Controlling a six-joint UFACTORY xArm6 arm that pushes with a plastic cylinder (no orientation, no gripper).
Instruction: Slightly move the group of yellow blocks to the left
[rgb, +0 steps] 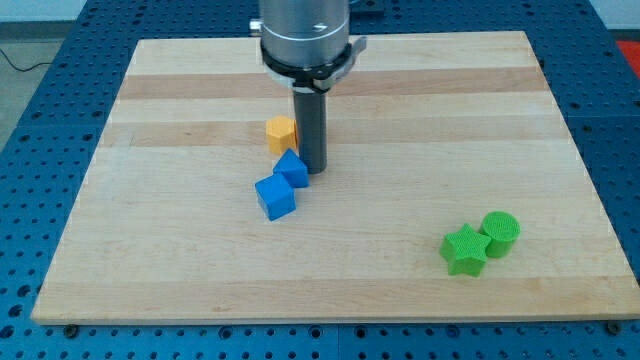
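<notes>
Two yellow-orange blocks, one roughly hexagonal (281, 132) and one mostly hidden behind the rod, lie on the wooden board (180, 250) a little left of centre. My tip (315, 170) stands just to the hexagonal one's lower right, close to it but apart. The tip touches or nearly touches the right side of a small blue block (292, 168). A blue cube (275, 196) lies against that small blue block, at its lower left. The rod hangs from the arm's grey end at the view's top.
A green star block (464, 250) and a green cylinder (500, 233) sit together at the view's lower right. The board lies on a blue perforated table (40, 100).
</notes>
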